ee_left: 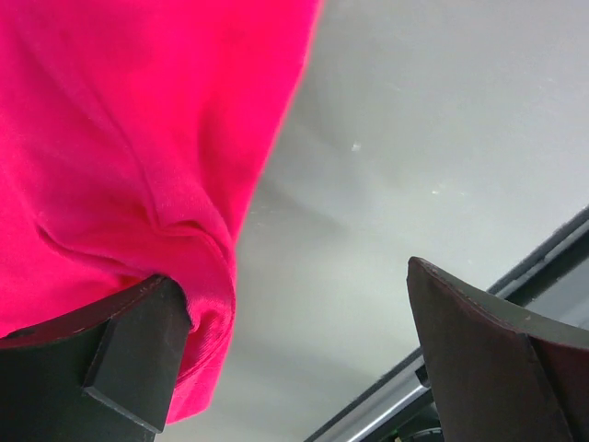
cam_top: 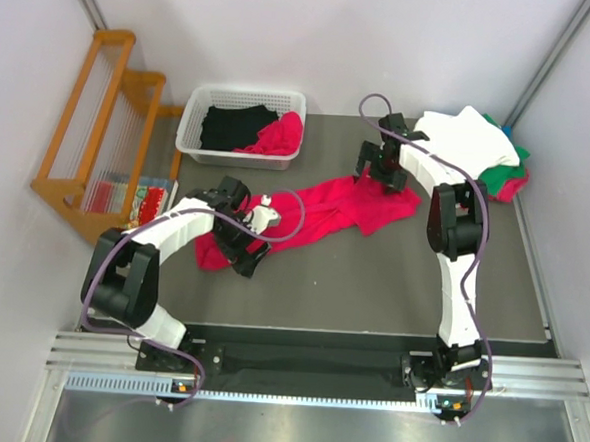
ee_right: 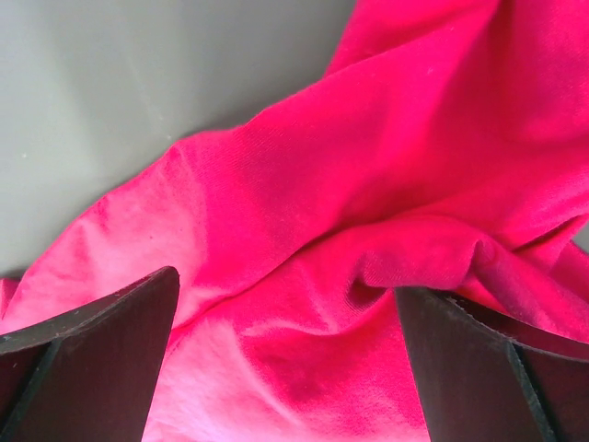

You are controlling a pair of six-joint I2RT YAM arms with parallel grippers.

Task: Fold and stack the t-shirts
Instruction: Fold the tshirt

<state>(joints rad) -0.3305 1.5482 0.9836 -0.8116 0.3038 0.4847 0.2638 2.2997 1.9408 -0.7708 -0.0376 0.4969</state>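
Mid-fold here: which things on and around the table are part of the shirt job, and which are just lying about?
Job:
crimson t-shirt, spread between both open claws
white, green and red shirt pile, far right corner
black and red shirts in the basket

Lying about:
white lattice basket
orange wooden rack

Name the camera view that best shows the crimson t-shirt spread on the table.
The top external view: it shows the whole crimson t-shirt stretched between both arms. The left wrist view catches only one edge; the right wrist view only rumpled folds.

White arms (cam_top: 185,224), black joints, purple cables, dark blocky fingers (ee_right: 87,364)
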